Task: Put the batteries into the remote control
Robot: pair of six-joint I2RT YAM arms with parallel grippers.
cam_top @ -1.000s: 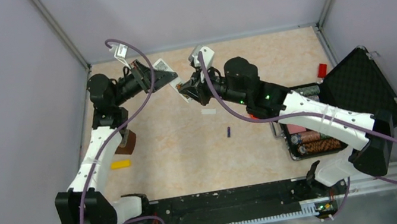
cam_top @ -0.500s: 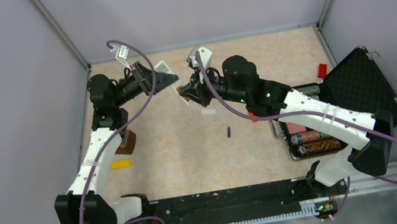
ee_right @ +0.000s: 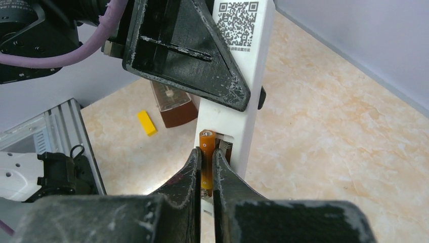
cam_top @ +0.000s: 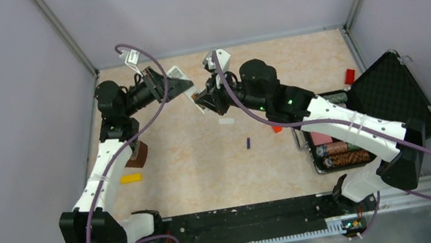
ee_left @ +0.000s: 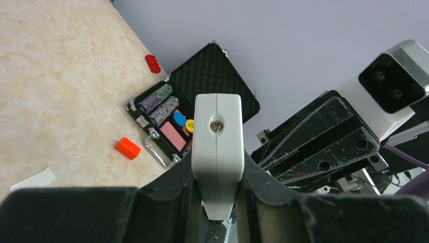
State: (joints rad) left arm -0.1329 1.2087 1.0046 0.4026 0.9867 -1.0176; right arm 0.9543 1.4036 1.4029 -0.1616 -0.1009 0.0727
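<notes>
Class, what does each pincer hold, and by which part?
Left pincer: the remote control, clamped across its sides. Right pincer: the orange-brown battery, pinched across its body, one end protruding.

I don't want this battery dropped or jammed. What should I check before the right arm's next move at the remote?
1. Left tool clamps the remote control, back side towards the right arm: ok.
2. Right tool is shut on the orange battery: ok.
3. Battery is lined up at the remote's open compartment: ok.
4. Battery is fully seated: cannot tell.
5. Battery polarity matches the compartment: cannot tell.
6. Purple battery lies free on the table, ready for later: ok.
</notes>
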